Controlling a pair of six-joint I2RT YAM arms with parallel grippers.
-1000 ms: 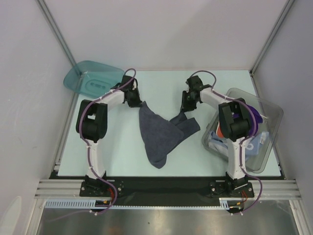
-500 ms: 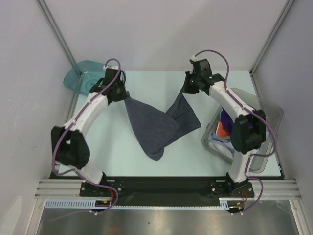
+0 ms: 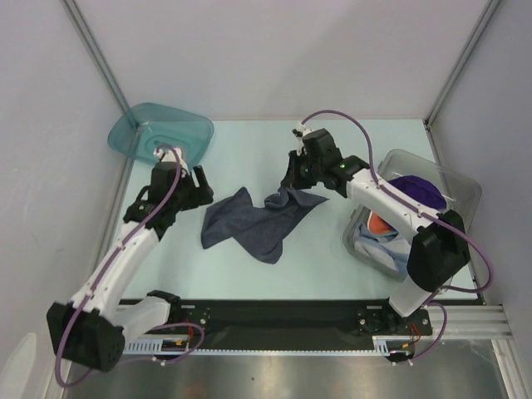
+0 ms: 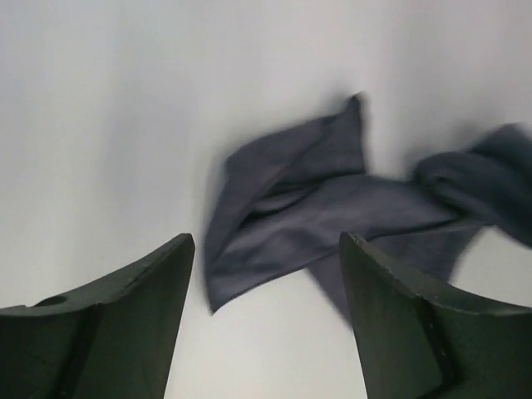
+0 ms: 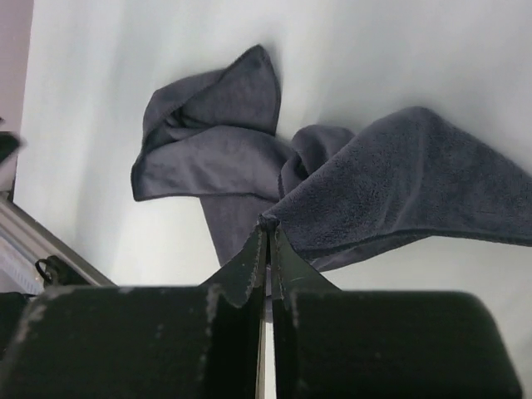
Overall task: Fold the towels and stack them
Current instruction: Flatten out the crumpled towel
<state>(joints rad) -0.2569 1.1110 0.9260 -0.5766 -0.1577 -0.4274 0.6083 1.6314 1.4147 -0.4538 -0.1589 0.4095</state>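
Pale table (image 3: 332, 258); right gripper (image 5: 268, 229) apparently pinching grey towel (image 3: 253, 220).

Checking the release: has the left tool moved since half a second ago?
Yes. In the top view the left tool has moved down-frame, away from the teal tray, and now hangs open, apart from the grey-blue towel.

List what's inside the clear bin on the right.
Inside the clear bin: a purple towel, an orange-red cloth and a light-blue cloth. The right arm crosses over it, hiding the middle. Whatever lies underneath cannot be seen.
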